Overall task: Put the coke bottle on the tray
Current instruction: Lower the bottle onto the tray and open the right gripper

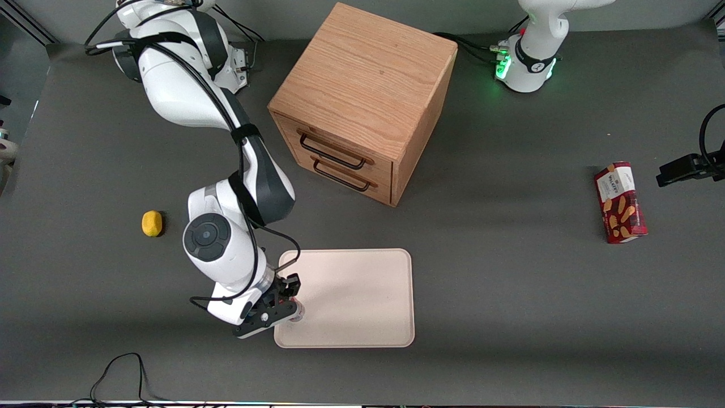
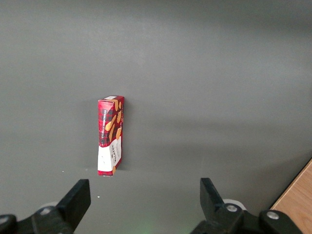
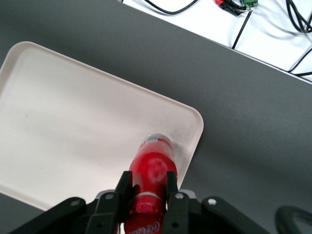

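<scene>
The coke bottle (image 3: 152, 170) is a slim red bottle with a white script logo and a clear base. My gripper (image 3: 147, 183) is shut on it, one finger on each side of its red body. Its clear base end is over the tray (image 3: 73, 126), near the corner closest to the front camera at the working arm's end. In the front view the gripper (image 1: 283, 303) hangs over that same corner of the pale cream tray (image 1: 362, 294), and the bottle (image 1: 294, 287) is mostly hidden under the fingers. I cannot tell whether the bottle touches the tray.
A wooden two-drawer cabinet (image 1: 362, 102) stands farther from the front camera than the tray. A yellow lemon (image 1: 152, 222) lies toward the working arm's end. A red biscuit box (image 1: 620, 202) lies toward the parked arm's end and also shows in the left wrist view (image 2: 111, 135).
</scene>
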Controlling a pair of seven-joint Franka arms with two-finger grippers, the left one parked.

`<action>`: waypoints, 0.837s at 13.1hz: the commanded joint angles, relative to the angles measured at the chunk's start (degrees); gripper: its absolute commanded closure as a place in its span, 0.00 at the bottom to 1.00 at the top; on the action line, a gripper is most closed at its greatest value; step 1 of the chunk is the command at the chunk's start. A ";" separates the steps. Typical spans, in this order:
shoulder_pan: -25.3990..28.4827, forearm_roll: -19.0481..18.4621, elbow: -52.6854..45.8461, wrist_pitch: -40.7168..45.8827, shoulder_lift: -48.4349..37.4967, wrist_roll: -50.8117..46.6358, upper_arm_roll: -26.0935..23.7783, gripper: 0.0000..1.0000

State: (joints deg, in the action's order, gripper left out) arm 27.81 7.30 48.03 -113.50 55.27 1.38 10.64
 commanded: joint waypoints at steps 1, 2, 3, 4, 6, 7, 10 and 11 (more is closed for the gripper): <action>-0.65 2.80 -1.36 -1.63 1.42 -0.15 -0.53 1.00; -0.65 2.90 -1.28 -1.90 1.77 -0.15 -0.53 1.00; -0.65 2.90 -1.28 -2.16 2.21 -0.15 -0.53 1.00; -0.65 2.90 -1.02 -2.25 2.39 -0.15 -0.53 1.00; -0.65 2.90 0.21 -2.95 2.30 -0.15 -0.53 1.00; -0.65 2.90 0.22 -3.04 2.30 -0.15 -0.53 1.00; -0.65 3.25 0.48 -3.04 2.04 -1.11 -0.53 0.05; -0.65 4.12 1.70 -3.22 1.60 -1.11 -0.53 0.00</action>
State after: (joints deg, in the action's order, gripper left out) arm 27.46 9.21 48.35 -115.91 57.94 1.06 10.52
